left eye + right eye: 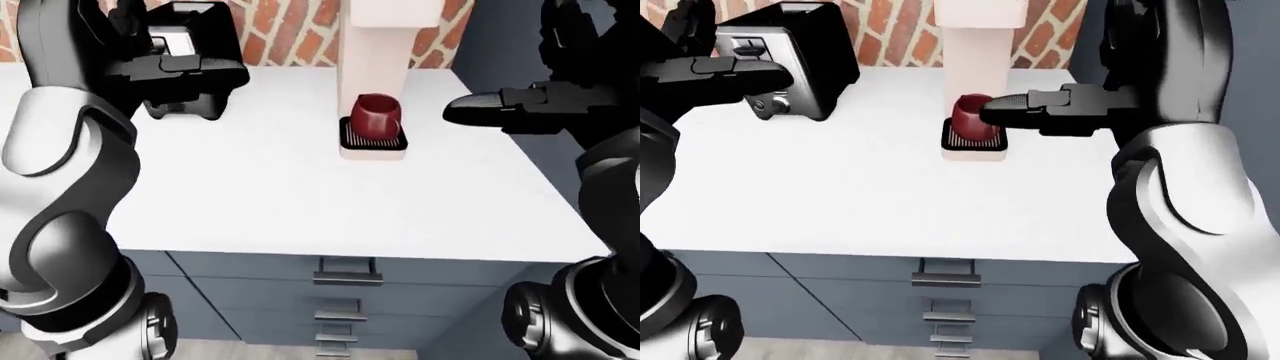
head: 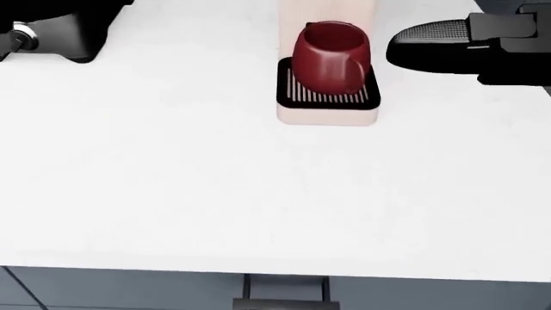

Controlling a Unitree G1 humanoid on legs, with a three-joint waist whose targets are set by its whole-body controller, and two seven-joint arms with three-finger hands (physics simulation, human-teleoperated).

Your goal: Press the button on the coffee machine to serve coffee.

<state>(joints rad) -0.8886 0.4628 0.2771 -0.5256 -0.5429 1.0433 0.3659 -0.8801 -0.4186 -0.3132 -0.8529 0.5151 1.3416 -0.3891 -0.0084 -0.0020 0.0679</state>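
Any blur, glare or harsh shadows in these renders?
Left-eye view: sharp, evenly lit, no glare on the counter. Head view: only a faint shadow beside the mug; the counter is nearly featureless white. Right-eye view: right robot hand partly covers the mug.

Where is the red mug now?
In the left-eye view the red mug stands upper centre on the coffee machine drip grate, left of the right hand.

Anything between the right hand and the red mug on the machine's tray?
Nothing: in the head view only bare white counter shows in the gap between the right hand and the red mug on the coffee machine.
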